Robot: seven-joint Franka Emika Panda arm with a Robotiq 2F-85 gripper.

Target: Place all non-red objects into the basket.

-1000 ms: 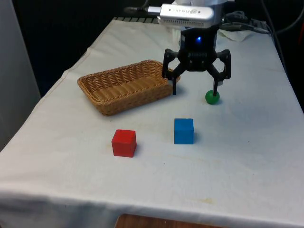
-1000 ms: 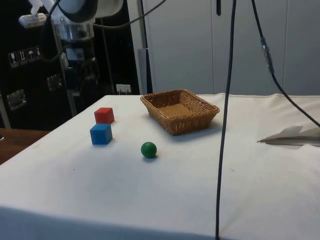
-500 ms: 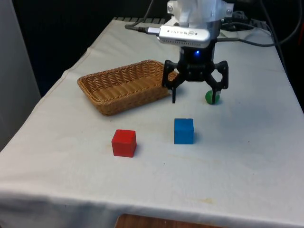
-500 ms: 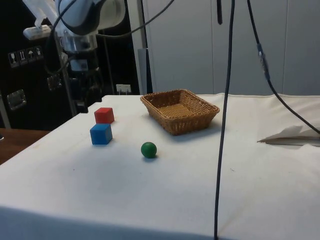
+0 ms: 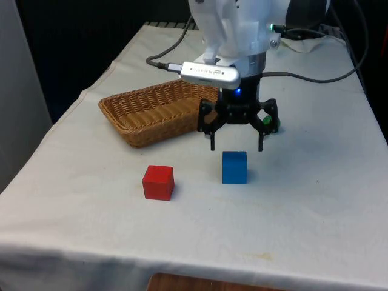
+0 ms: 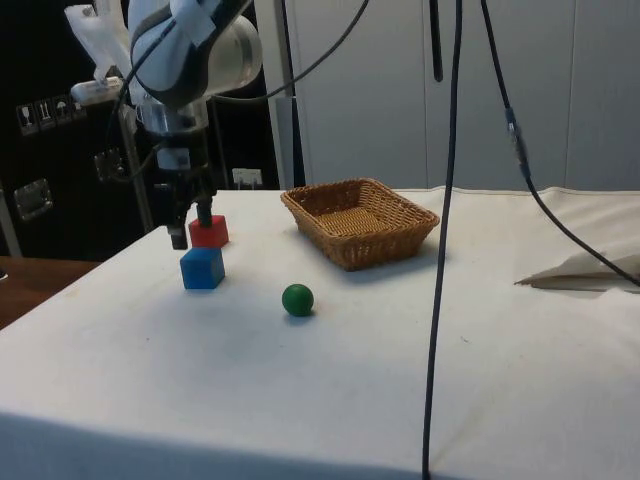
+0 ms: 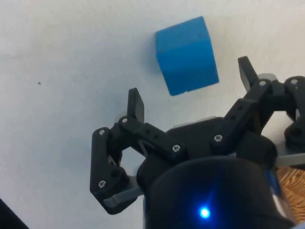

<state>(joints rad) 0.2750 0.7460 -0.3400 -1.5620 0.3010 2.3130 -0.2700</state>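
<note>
A blue cube (image 5: 234, 167) (image 6: 202, 268) (image 7: 187, 55) sits on the white cloth near the table's front. My gripper (image 5: 236, 147) (image 6: 191, 229) (image 7: 190, 88) hangs open just above and slightly behind it, one finger off to each side. A red cube (image 5: 158, 182) (image 6: 208, 231) rests to the front view's left of the blue one. A small green ball (image 5: 274, 123) (image 6: 297, 299) lies behind the gripper, partly hidden by it in the front view. The wicker basket (image 5: 130, 114) (image 6: 395, 240) stands at the front view's left, with nothing in it.
Crumpled white paper or cloth (image 6: 585, 271) lies at the table's far end. Black cables (image 6: 444, 200) hang across the side view. The table edge (image 5: 182, 267) runs close in front of the cubes.
My gripper has come almost straight down, now over the blue cube. It stayed open. Nothing on the table has shifted.
</note>
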